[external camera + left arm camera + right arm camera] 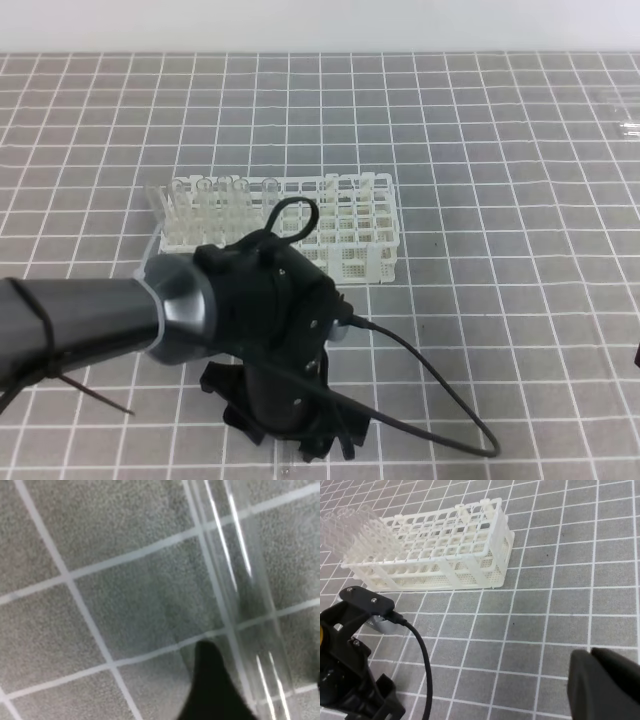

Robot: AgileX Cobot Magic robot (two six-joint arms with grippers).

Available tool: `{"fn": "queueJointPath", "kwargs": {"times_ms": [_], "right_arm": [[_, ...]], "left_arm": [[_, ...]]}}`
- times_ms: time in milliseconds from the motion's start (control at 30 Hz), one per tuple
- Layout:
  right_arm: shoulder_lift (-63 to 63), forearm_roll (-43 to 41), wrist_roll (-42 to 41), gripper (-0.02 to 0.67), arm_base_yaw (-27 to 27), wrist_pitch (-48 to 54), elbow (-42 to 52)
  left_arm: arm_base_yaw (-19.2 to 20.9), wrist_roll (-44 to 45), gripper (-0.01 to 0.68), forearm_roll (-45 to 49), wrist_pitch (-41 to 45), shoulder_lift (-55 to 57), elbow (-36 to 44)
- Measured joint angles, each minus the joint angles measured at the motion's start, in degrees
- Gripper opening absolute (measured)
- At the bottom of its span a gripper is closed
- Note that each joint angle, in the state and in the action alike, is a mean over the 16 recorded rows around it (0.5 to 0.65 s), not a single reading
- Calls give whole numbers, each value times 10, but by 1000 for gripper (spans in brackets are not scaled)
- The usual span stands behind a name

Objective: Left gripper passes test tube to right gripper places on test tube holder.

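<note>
A clear test tube (250, 605) lies flat on the grey gridded mat, seen close up in the left wrist view. My left gripper (295, 440) points down at the mat near the front edge. It is open and straddles the tube, with one black fingertip (212, 690) just left of it. The tube is mostly hidden under the wrist in the high view. The white test tube holder (300, 228) stands behind the left arm with several clear tubes (205, 200) in its left end. My right gripper (592, 680) hangs low at the right, fingers together and holding nothing, well clear of the holder (445, 550).
The left arm's black cable (440, 400) loops over the mat to the right of the wrist. A few loose clear tubes (622, 110) lie at the far right back. The left arm's wrist (345, 660) fills the lower left of the right wrist view.
</note>
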Motion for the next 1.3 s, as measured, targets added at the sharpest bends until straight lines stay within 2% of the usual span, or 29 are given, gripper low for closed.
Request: {"fn": "queueJointPath", "kwargs": {"times_ms": [467, 767, 1067, 1300], "right_arm": [[0, 2, 0, -1, 0, 3, 0], [0, 1, 0, -1, 0, 19, 0], [0, 8, 0, -1, 0, 61, -8], [17, 38, -2, -1, 0, 103, -38]], "left_arm": [[0, 14, 12, 5, -4, -4, 1], [0, 28, 6, 30, -22, -62, 1], [0, -6, 5, 111, -77, -220, 32], [0, -102, 6, 221, -181, -377, 137]]}}
